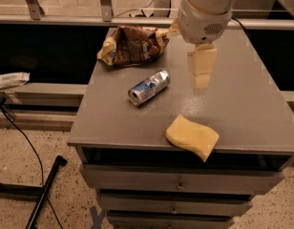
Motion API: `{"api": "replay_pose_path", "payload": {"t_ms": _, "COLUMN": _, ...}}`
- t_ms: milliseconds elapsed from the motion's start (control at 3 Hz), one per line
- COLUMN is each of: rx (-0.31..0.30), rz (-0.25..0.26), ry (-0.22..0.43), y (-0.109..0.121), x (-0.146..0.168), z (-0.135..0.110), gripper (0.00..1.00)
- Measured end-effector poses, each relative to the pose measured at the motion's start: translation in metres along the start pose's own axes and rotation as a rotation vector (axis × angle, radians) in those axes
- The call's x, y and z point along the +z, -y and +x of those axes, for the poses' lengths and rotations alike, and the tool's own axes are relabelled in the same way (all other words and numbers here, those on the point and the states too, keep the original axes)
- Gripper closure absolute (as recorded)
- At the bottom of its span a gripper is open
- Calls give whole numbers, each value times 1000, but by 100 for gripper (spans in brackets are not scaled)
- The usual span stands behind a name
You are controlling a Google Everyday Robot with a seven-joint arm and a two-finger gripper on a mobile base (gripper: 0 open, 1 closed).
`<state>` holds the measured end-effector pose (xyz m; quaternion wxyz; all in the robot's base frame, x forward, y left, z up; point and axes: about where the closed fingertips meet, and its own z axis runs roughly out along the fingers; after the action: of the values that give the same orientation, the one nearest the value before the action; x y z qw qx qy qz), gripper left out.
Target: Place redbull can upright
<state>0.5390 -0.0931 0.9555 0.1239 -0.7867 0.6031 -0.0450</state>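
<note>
The redbull can lies on its side near the middle of the grey cabinet top, its silver top end pointing to the front left. My gripper hangs from the white arm above the table, just right of the can and a little behind it. It is not touching the can and nothing shows in it.
A crumpled brown-and-yellow snack bag lies at the back left of the top. A yellow sponge lies at the front edge. A rail runs behind the cabinet. A cable and a black leg lie on the floor at left.
</note>
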Motion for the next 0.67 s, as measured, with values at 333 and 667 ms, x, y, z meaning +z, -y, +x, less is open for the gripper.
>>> {"api": "replay_pose_path", "payload": {"t_ms": 333, "rx": -231, "rz": -24, "ry": 41, "y": 34, "x": 46, "z": -46, "gripper": 0}}
{"api": "replay_pose_path", "payload": {"t_ms": 667, "rx": -359, "rz": -52, "ry": 64, "y": 47, "x": 74, "z": -66, "gripper": 0}}
